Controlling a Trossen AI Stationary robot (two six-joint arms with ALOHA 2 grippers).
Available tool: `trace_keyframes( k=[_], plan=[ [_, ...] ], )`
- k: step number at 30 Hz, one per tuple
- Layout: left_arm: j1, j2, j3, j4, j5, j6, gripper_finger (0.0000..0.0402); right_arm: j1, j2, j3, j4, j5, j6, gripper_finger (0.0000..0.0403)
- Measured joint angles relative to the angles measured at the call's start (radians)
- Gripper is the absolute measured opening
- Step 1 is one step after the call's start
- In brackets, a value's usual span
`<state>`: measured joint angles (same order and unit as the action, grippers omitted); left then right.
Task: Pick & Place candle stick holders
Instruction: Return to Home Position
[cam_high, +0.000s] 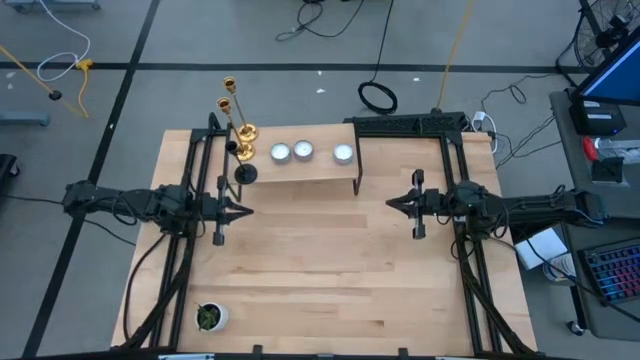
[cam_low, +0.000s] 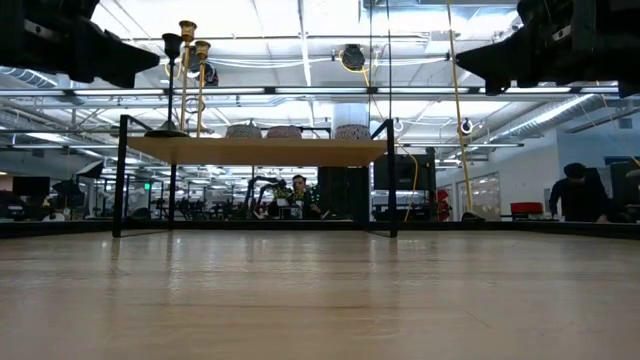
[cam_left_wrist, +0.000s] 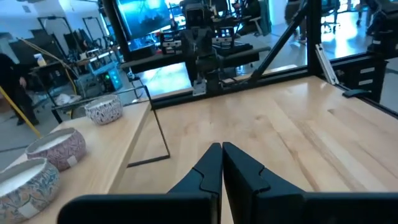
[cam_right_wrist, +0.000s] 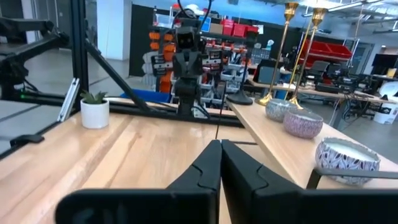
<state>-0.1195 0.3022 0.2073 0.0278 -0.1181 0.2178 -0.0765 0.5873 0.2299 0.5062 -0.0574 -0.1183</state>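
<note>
Three tealight cups (cam_high: 303, 151) sit in a row on the wooden shelf (cam_high: 318, 172) at upper centre of the high view, their insides showing white. At the shelf's left end stand two gold candlesticks (cam_high: 246, 131) and, just below them in frame, the black candlestick (cam_high: 245, 172). The left gripper (cam_high: 244, 211) hangs at mid-left and the right gripper (cam_high: 392, 203) at mid-right, tips facing each other, both well apart from everything on the shelf. A plant (cam_high: 209, 316) in a white pot stands at lower left of the table (cam_high: 330, 280).

From the low view, the shelf top spans the centre, candlesticks rising at its left, cups along it; both arms are dark shapes in the upper corners.

The left wrist view shows its fingers pressed together, empty, patterned cups at the left edge.

The right wrist view shows the same tight, empty pinch, cups at right, gold stems upper right.
</note>
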Motion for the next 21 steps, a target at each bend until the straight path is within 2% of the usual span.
trace_keyframes(
  k=[6, 11, 18, 21],
  plan=[
    [0.061, -0.037, -0.043, 0.0, 0.088, -0.041, 0.0019, 0.0, 0.0, -0.05, 0.02, 0.002, 0.028, 0.0015],
    [0.098, -0.044, -0.081, 0.036, 0.095, -0.044, 0.0019, 0.0, 0.0, -0.086, 0.069, 0.003, 0.038, 0.002],
    [0.161, -0.044, -0.117, 0.102, 0.201, -0.036, 0.0019, 0.0, 0.0, -0.098, 0.08, 0.003, 0.036, 0.0064],
    [0.199, -0.044, -0.139, 0.122, 0.214, -0.039, 0.0019, 0.0, -0.006, -0.098, 0.08, 0.003, 0.053, 0.0083]
  ],
)
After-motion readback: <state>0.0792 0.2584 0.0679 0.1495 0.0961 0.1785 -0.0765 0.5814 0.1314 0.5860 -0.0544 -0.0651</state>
